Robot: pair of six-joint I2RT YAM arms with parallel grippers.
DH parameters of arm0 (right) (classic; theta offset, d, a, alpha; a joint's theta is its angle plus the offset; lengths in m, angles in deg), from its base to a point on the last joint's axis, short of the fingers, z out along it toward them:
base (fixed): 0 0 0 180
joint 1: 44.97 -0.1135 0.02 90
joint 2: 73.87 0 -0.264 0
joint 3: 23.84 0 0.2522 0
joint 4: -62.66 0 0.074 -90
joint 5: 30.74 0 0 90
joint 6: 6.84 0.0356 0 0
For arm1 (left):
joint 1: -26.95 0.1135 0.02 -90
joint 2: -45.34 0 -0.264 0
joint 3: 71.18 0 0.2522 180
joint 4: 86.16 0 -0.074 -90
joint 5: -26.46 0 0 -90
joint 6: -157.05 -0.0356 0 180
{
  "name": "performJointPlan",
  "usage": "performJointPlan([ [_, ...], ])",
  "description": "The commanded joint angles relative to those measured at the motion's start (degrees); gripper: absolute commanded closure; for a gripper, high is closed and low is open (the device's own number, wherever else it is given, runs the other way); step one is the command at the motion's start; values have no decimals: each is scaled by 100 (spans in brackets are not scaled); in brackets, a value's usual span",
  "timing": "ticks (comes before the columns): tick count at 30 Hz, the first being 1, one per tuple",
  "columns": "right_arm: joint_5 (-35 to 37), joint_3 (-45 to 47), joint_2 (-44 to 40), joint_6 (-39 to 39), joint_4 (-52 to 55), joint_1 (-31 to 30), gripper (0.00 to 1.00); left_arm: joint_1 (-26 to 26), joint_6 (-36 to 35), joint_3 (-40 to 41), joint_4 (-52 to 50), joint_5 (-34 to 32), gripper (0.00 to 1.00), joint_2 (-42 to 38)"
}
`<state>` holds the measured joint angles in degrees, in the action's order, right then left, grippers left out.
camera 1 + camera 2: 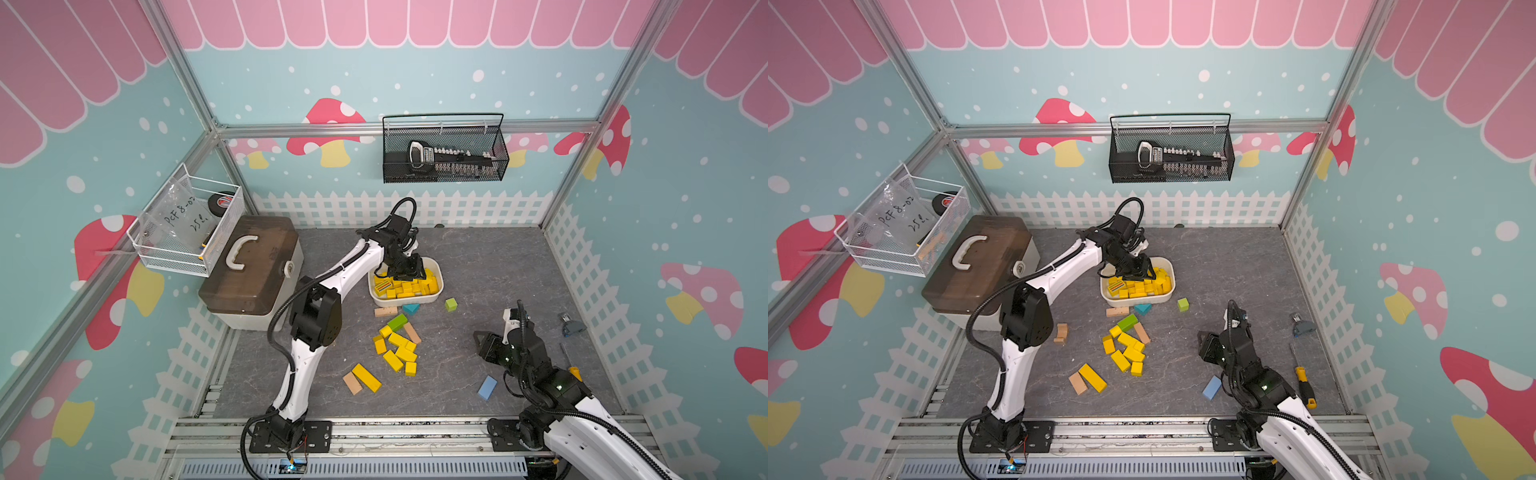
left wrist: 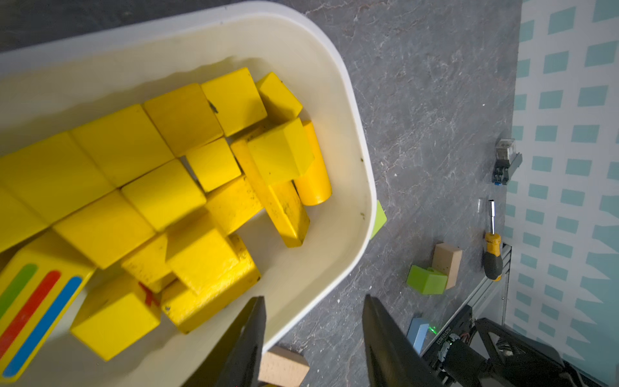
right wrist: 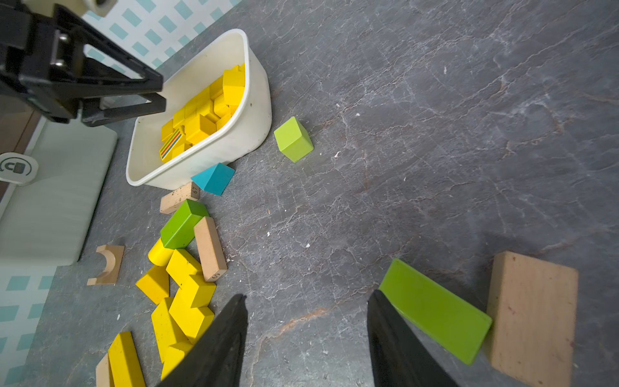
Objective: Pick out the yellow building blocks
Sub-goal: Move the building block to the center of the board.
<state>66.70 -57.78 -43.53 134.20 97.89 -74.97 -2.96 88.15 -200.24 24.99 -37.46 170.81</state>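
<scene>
**While the left jaws hang over the tub: yellow blocks in two groups**

Where the left arm (image 1: 349, 266) (image 1: 1059, 270) reaches to the centre of both top views, the left jaws hang over the upper rim of the white tub (image 1: 419, 300) (image 1: 1142, 299). In the left wrist view they stand apart with nothing between them. One is over the inside of the tub (image 2: 335, 83), the other past its rim over the grey worktop (image 2: 418, 100).

Most yellow blocks (image 1: 415, 287) (image 1: 1144, 286) (image 2: 150, 174) (image 3: 201, 114) are heaped in the tub. The striped block (image 1: 383, 286) (image 1: 1116, 285) (image 2: 30, 311) (image 3: 170, 144) lies at the tub's left end in the top views, stripes up.

A loose cluster (image 1: 399, 347) (image 1: 1128, 351) (image 3: 187, 295) of further yellow blocks lies on the worktop below the tub. A yellow bar (image 1: 366, 377) (image 1: 1093, 377) lies to the cluster's lower left, just beside a tan block (image 1: 352, 383). Between tub and cluster lie a tan brick (image 1: 385, 311), a teal block (image 1: 410, 308) and a green brick (image 1: 397, 322). A green cube (image 1: 451, 304) sits to the right of the tub.

The right jaws, lower right of centre in both top views, hang above bare worktop. In the right wrist view they are parted and empty. A flat green block (image 3: 435, 311) and a tan slab (image 3: 532, 318) lie just beside one of them. A blue block (image 1: 487, 387) lies at lower right.
</scene>
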Motion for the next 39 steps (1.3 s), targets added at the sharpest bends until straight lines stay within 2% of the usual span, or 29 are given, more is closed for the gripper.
performJointPlan([
  [1, -15, 85, 14, 22, 21, 20, 43, 19, -365, 726, 293, -160, 49, -688],
  [7, -56, 59, 150, 28, -50, 29, 43, 73, -644, 2171, 98, -365, 50, -1762],
  [14, -98, 41, 313, 28, -152, 30, 43, 63, -350, 3950, 330, -383, 50, -3224],
  [17, -98, 49, 288, 28, -150, 29, 43, 30, 43, 4774, 598, -357, 49, -3855],
  [19, -100, 48, 283, 28, -152, 29, 42, -10, 456, 5361, 714, -555, 50, -4243],
  [27, -136, 50, 296, 19, -164, 29, 43, -92, 2221, 7588, 1720, -510, 52, -6147],
  [34, -173, 76, 261, 28, -161, 42, 43, -221, 2741, 8572, 1792, -575, 55, -6887],
  [39, -175, 76, 252, 28, -169, 42, 43, -415, 3109, 8936, 1723, -711, 56, -7184],
])
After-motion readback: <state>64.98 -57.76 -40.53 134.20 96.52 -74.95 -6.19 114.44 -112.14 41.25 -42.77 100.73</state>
